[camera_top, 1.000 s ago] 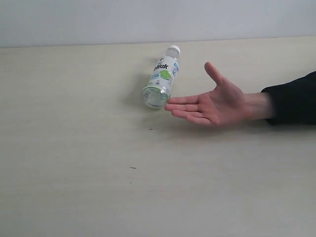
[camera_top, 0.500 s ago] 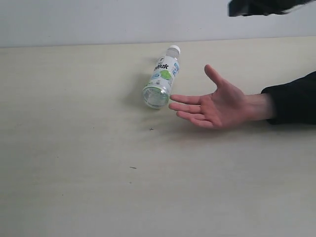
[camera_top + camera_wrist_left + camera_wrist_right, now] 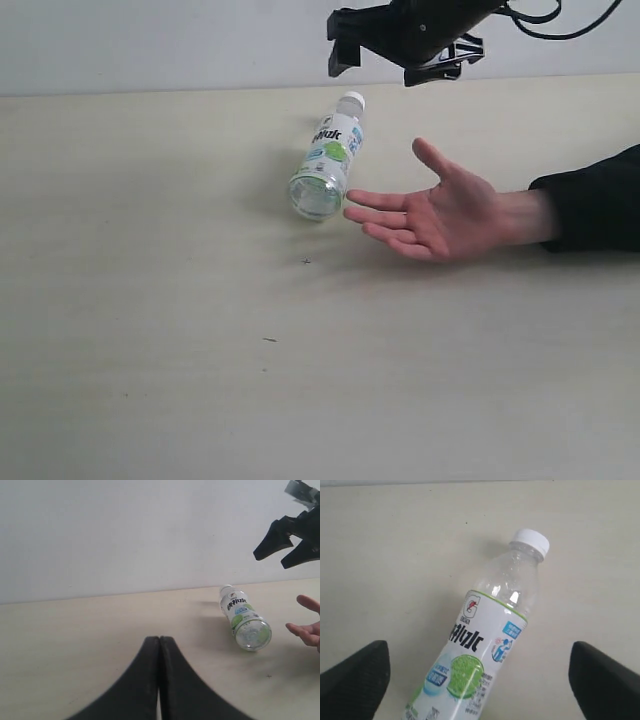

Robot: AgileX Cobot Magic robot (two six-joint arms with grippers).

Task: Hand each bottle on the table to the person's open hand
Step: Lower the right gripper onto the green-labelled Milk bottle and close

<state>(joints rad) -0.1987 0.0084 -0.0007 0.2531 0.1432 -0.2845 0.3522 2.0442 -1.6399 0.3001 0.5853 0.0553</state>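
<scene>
Logged right gripper (image 3: 380,68) much farther into the exterior view than half a second back, with only a dark corner of it at the top edge then, and none of it a second back. Found it now in the air, clear of the table (image 3: 150,350), black fingers spread wide and holding nothing. Placed the green-white label bottle (image 3: 325,165) below it: lying on its side on the table, untouched, same spot as in both earlier frames. Noted white cap (image 3: 532,539) pointing toward the wall (image 3: 150,40), clear base pointing away from it. Confirmed from the right wrist view: bottle centred in the gap between the two fingertips, well clear of each, label lettering and green lime print facing up. Placed person's open hand (image 3: 440,215) lower than the gripper and off to its right-arm side, palm up, thumb raised, fingertips just beside the bottle's base. Checked against the left wrist view: narrow gap between fingertips and base, no contact. Noted black sleeve (image 3: 590,200) at the wrist. Saw barely any shift of the hand since the earlier frames. Found left gripper (image 3: 159,680) only in its own wrist view: fingers pressed together along their length, nothing between them, bottle well ahead of it. Counted one bottle in view.
</scene>
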